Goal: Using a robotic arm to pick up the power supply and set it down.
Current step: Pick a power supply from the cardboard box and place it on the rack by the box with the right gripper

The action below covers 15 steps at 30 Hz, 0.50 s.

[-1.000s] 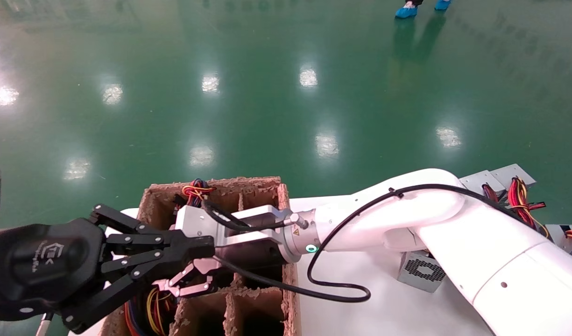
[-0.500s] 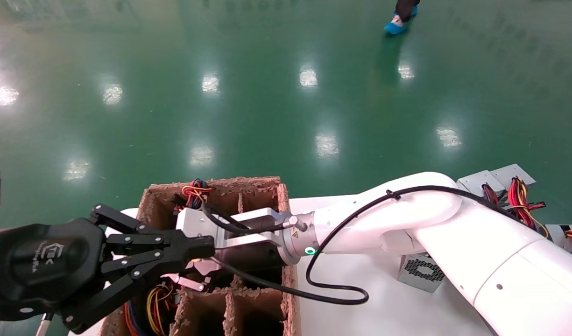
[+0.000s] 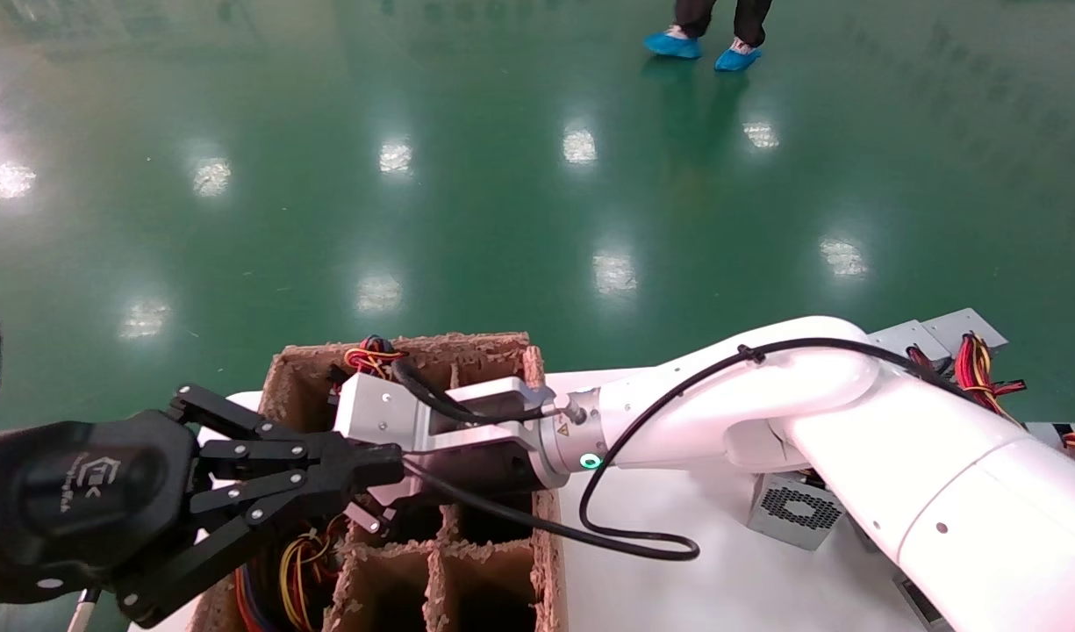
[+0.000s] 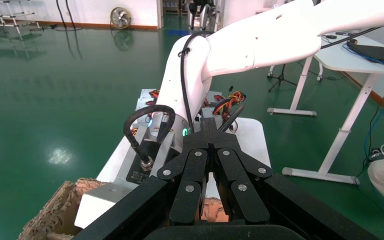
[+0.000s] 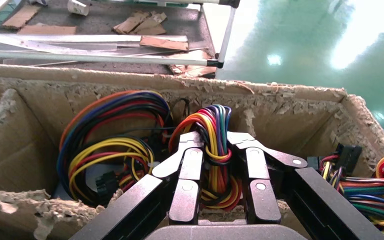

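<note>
Left claw (image 3: 361,470) hides the right claw, apparently inside the box (image 3: 493,562).

A white bench (image 3: 730,570) is seen bearing a partitioned cardboard crate (image 3: 467,562) at left and power supplies (image 3: 796,507) at right.

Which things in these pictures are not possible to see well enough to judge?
- Right wrist view: the power supply's metal body, buried under the wire bundle that the right tool grips inside the cardboard box.
- Head view: the right tool's fingertips, hidden behind the left tool.
- Head view: the person, cut off by the top edge; only the feet show.
</note>
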Each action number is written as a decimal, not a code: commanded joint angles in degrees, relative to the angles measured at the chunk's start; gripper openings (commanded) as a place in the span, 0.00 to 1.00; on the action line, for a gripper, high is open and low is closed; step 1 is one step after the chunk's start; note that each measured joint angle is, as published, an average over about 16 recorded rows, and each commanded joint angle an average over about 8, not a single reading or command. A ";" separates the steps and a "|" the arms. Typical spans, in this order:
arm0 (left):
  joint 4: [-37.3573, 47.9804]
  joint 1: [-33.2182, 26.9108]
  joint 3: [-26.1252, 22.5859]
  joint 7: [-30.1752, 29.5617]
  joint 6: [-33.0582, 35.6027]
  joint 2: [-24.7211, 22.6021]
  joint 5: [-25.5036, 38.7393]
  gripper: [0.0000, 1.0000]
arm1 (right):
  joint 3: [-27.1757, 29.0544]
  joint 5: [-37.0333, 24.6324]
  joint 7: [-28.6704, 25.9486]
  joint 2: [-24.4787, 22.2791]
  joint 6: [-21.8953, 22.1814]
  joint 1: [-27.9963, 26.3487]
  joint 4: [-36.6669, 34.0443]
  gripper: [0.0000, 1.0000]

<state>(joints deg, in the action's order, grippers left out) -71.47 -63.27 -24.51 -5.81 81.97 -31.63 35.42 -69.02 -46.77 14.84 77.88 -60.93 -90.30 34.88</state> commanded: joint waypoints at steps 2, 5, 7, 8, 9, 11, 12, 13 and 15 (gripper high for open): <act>0.00 0.00 0.00 0.00 0.00 0.00 0.00 0.00 | -0.47 1.07 0.37 -0.05 -0.35 -0.22 -0.14 0.00; 0.00 0.00 0.00 0.00 0.00 0.00 0.00 0.00 | -0.52 2.37 0.85 -0.20 -0.90 -0.40 -0.18 0.00; 0.00 0.00 0.00 0.00 0.00 0.00 0.00 0.00 | -0.29 3.49 1.07 -0.34 -1.35 -0.49 -0.32 0.00; 0.00 0.00 0.00 0.00 0.00 0.00 0.00 0.00 | -0.11 4.13 1.10 -0.42 -1.60 -0.52 -0.44 0.00; 0.00 0.00 0.00 0.00 0.00 0.00 0.00 0.00 | 0.14 4.86 1.07 -0.52 -1.90 -0.56 -0.61 0.00; 0.00 0.00 0.00 0.00 0.00 0.00 0.00 0.00 | 0.75 6.36 0.94 -0.77 -2.57 -0.62 -1.01 0.00; 0.00 0.00 0.00 0.00 0.00 0.00 0.00 0.00 | 1.10 7.15 0.87 -0.93 -2.98 -0.66 -1.20 0.00; 0.00 0.00 0.00 0.00 0.00 0.00 0.00 0.00 | 1.49 7.95 0.80 -1.12 -3.39 -0.70 -1.38 0.00; 0.00 0.00 0.00 0.00 0.00 0.00 0.00 0.00 | 2.31 9.50 0.62 -1.57 -4.20 -0.75 -1.64 0.00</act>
<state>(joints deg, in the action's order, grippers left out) -71.47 -63.27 -24.51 -5.81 81.97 -31.63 35.42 -66.64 -37.35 15.36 76.16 -65.06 -90.90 33.59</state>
